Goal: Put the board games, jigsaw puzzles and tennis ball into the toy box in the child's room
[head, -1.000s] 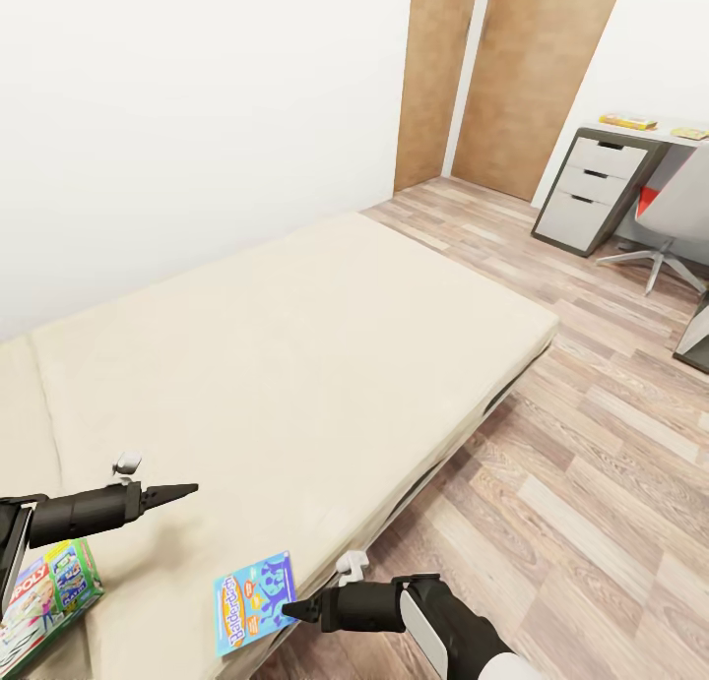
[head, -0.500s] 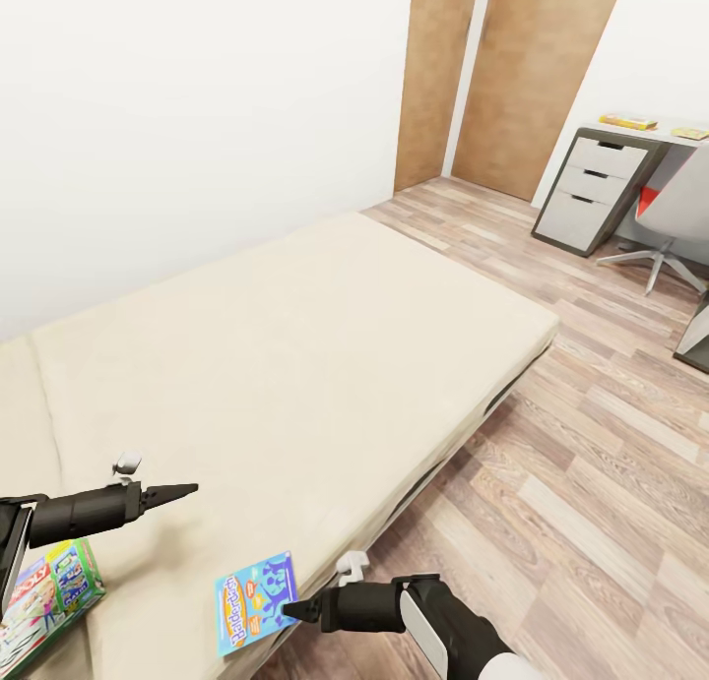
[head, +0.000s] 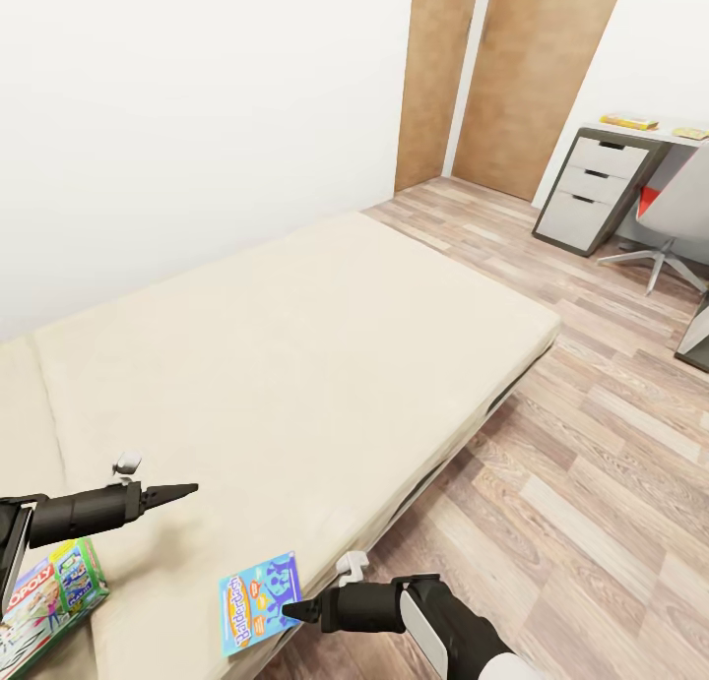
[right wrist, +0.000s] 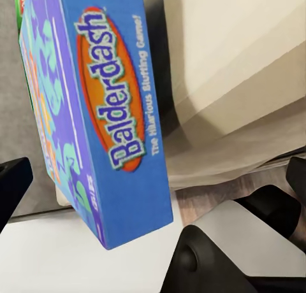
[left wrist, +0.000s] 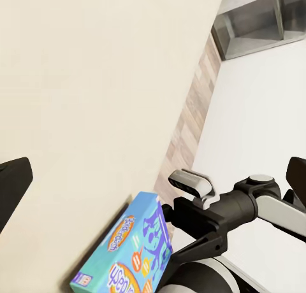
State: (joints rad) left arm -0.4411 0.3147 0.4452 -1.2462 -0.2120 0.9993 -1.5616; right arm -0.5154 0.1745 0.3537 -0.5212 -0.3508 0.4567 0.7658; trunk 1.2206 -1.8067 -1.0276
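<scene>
Over the last second the view barely shifts and we see the right gripper — fingers wide open, tips touching the blue-and-orange board game box at the cream bed's near edge — not yet grasping it.

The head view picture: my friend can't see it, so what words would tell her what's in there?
A big cream bed has a blue board game at its near edge, with the right gripper right beside it. The left gripper hovers over the mattress near a green and white game. Far off, a grey desk stands on the wood floor.
</scene>
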